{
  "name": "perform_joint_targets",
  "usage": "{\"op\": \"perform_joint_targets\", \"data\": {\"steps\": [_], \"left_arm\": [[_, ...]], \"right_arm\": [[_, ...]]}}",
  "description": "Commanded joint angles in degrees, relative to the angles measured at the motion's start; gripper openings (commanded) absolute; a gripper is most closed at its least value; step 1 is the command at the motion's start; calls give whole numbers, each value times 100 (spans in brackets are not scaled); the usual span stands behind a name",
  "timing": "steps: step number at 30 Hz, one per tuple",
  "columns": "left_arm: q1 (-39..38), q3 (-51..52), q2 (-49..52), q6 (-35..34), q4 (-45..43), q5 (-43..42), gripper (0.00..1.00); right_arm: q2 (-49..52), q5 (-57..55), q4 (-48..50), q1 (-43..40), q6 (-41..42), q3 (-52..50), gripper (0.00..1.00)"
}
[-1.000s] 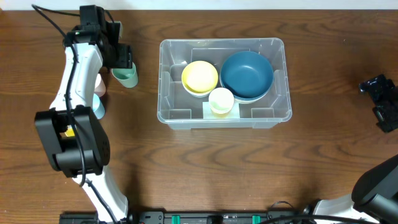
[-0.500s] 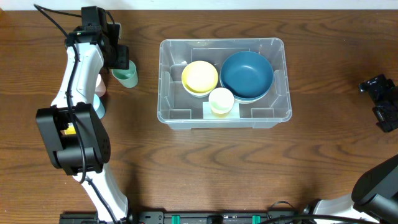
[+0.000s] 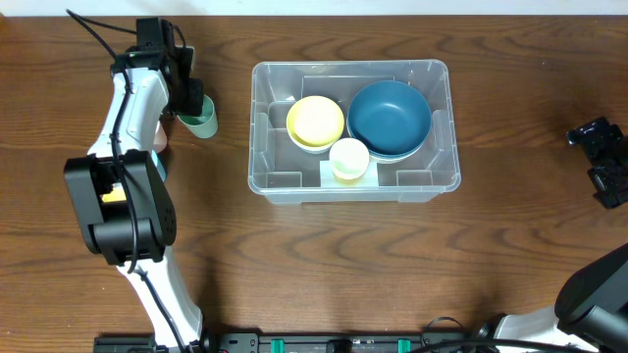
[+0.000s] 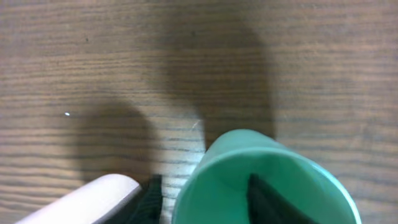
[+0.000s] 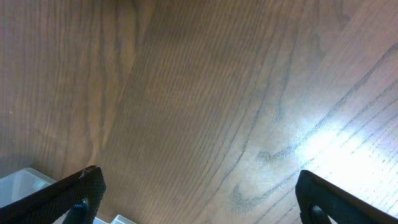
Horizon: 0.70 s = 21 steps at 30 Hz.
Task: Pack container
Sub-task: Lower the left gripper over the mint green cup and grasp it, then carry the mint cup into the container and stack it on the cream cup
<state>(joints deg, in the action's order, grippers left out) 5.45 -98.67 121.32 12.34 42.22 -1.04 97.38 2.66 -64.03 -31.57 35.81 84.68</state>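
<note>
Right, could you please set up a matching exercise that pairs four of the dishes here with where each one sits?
Things:
1. blue bowl
2. yellow bowl
3. cream cup
4. green cup

Places:
A. on the table, outside the container, at the left tool
B. in the container's right half
C. in the container's left half
D. in the container's middle, towards the robot's side

Pairs: 1-B, 2-C, 3-D, 4-A

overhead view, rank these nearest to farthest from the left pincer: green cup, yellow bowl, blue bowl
1. green cup, right at the left pincer, outside the container
2. yellow bowl, left part of the container
3. blue bowl, right part
</note>
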Motion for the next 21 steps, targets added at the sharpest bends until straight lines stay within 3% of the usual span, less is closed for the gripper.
{"op": "perform_joint_targets", "data": {"steps": [1, 2, 13, 21], "left_arm": [[4, 63, 74, 94, -24, 68, 10], [4, 63, 74, 92, -33, 68, 6], [2, 50, 28, -170, -46, 66, 6], [-9, -120, -927, -756, 330, -214, 6]], "right_arm": [[24, -7, -7, -39, 81, 28, 99], [24, -7, -7, -39, 81, 28, 99], [24, -7, -7, -39, 81, 28, 99], [24, -7, -7, -39, 81, 28, 99]]}}
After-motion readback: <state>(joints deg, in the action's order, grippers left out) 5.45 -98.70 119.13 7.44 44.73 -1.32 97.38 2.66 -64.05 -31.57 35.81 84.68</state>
